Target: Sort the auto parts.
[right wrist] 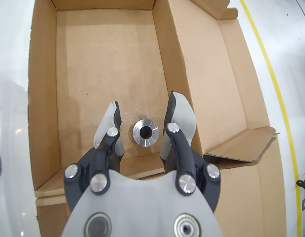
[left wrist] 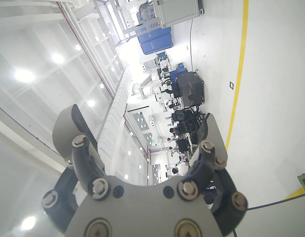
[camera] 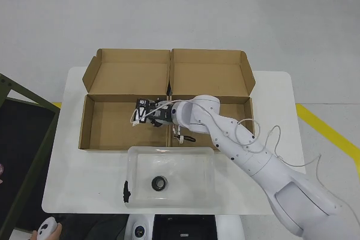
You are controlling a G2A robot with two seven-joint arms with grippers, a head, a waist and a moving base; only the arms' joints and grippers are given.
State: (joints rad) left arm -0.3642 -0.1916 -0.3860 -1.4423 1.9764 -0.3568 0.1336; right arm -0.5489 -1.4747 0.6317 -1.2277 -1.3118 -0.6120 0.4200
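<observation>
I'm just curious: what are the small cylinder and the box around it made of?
The cylinder looks like machined metal, probably steel: bright, polished face with radial glints around a dark bore. The box looks like plain brown cardboard: matte, with folded creases and raw flap edges.

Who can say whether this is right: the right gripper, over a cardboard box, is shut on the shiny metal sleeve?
No. The right gripper is open, not shut: the right wrist view shows the shiny metal sleeve between its fingers with a gap on each side. It is over the cardboard box.
</observation>
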